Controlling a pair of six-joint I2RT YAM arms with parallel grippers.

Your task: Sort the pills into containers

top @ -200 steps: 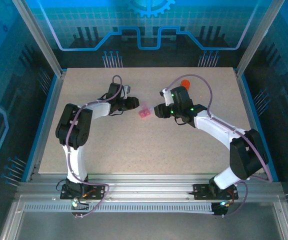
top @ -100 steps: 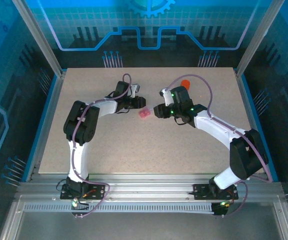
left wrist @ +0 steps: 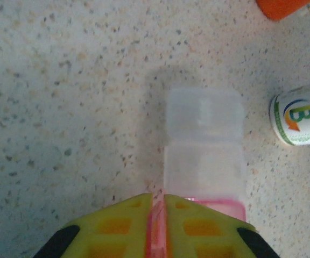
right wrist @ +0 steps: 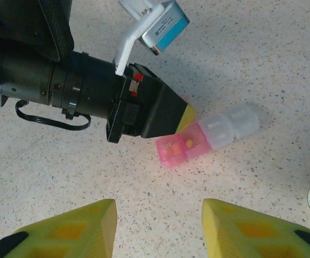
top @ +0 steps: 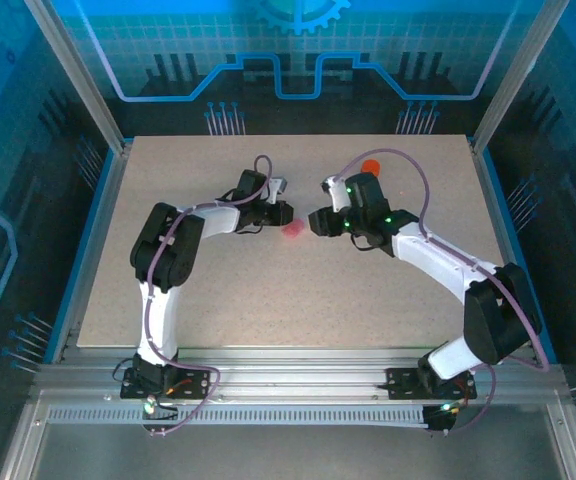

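Pill box (right wrist: pixel 182 146) lies flat on the speckled tabletop (top: pixel 288 300), a little beyond the middle and between my two hands. The end toward my left hand is pink and the other end is clear. I can see small orange pills (right wrist: pixel 188 142) in the pink cells. My left hand (left wrist: pixel 159 200) is pinched tight on a thin pink edge of the box, with hardly a gap left. My right hand (right wrist: pixel 157 209) hovers just beside the box, moderately spread, with nothing in it. The white bottle (left wrist: pixel 300 121) with green print is near the clear end, apart from it. The orange bottle (left wrist: pixel 284 6) is farther back; overhead I see it just behind my right wrist.
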